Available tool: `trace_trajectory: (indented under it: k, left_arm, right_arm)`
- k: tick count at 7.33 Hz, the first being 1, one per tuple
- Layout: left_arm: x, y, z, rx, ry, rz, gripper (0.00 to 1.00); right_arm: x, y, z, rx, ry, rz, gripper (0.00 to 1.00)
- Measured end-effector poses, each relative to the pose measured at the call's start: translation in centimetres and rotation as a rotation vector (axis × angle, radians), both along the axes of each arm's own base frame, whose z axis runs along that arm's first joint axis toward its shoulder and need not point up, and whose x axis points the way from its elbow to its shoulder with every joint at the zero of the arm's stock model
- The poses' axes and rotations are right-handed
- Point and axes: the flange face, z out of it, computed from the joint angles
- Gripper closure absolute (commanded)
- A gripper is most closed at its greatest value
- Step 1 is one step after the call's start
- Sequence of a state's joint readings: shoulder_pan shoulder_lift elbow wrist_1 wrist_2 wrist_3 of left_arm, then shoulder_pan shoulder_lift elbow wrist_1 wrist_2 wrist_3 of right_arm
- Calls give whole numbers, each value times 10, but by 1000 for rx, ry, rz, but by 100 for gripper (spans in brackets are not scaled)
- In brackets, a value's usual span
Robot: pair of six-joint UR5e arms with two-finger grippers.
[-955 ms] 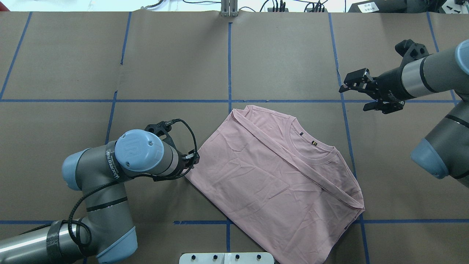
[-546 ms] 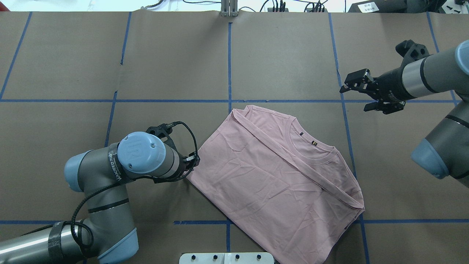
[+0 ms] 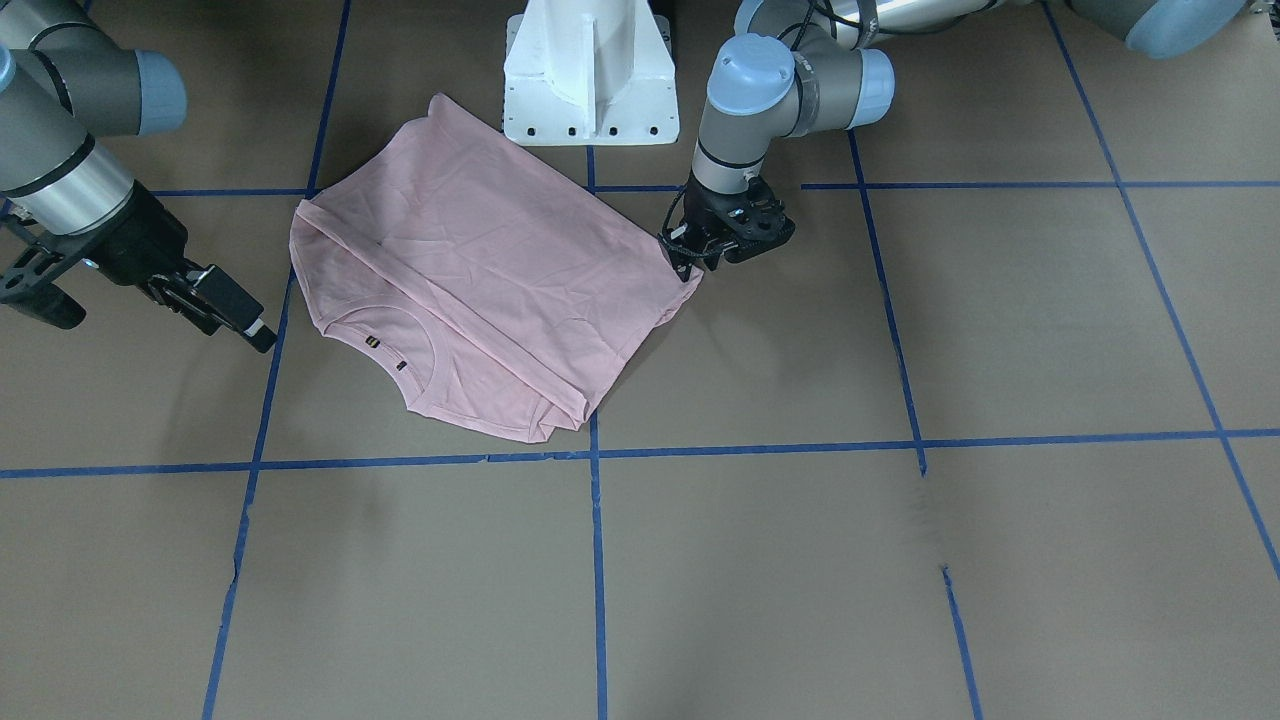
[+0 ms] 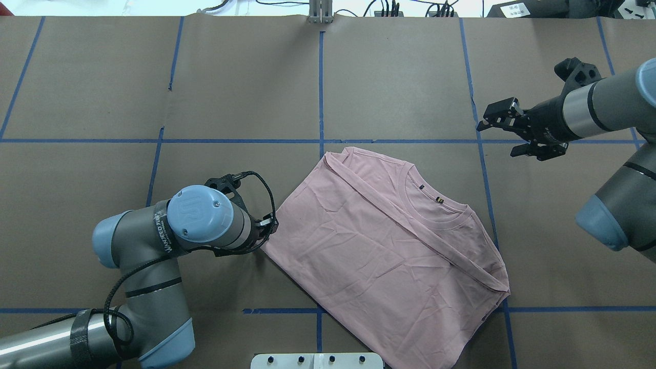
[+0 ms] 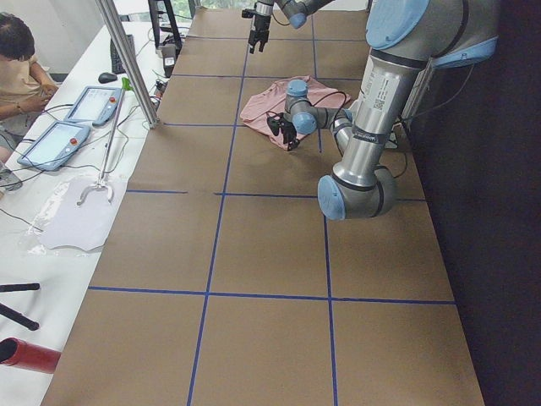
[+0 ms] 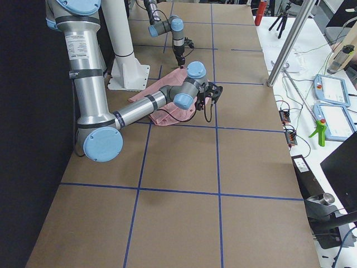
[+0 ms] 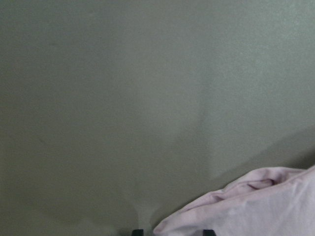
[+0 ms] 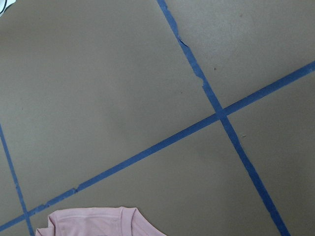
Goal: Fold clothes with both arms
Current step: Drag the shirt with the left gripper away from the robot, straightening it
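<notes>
Where the left arm (image 4: pixel 200 220) bends in low over the brown worktop (image 4: pixel 230 92), the left tool (image 4: pixel 267 229) points down at the leftmost corner of the shirt (image 4: pixel 379 246). Its wrist view shows two black fingertips (image 7: pixel 208 232) at the bottom edge. A puckered bit of pink cloth lies between them, but I cannot tell whether they pinch it or only stand either side of it.

The shirt lies flat between the two arms, skewed to the grid of blue tape (image 4: pixel 320 87) and mostly right of the middle line. Its plain side is up. One side is folded over the body, and that fold's edge runs as a long diagonal strip across the cloth. The neckline, with two small labels inside it, faces the far right. The hem corner reaches back near the white base (image 4: pixel 318 360).

Further right, well apart from the shirt and beyond its collar, the right tool (image 4: pixel 496 138) hangs above the worktop with its jaws wide and nothing in them. It points toward the middle of the worktop from the right arm (image 4: pixel 594 107). Its wrist view shows a crossing of tape and one shirt corner at the bottom edge.
</notes>
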State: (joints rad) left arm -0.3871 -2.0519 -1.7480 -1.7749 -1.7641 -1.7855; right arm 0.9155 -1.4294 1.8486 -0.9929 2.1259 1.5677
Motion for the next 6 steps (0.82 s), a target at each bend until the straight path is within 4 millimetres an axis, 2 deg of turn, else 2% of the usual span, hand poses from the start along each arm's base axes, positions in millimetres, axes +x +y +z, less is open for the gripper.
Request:
trace_trajectory:
  k: [1, 2, 4, 5, 6]
  left_arm:
    - [1, 0, 1, -2, -2, 0, 97]
    - [1, 0, 2, -4, -4, 0, 100]
    - [1, -1, 2, -4, -5, -2, 100]
    - [-6, -6, -1, -1, -10, -10, 100]
    - [-22, -23, -4, 19, -28, -23, 100]
  right_arm:
    - [0, 0, 1, -1, 1, 0, 0]
    - [-1, 0, 1, -2, 2, -1, 0]
    - [-1, 0, 3, -4, 3, -1, 0]
    - [-1, 0, 3, -5, 4, -1, 0]
    - [-1, 0, 3, -5, 4, -1, 0]
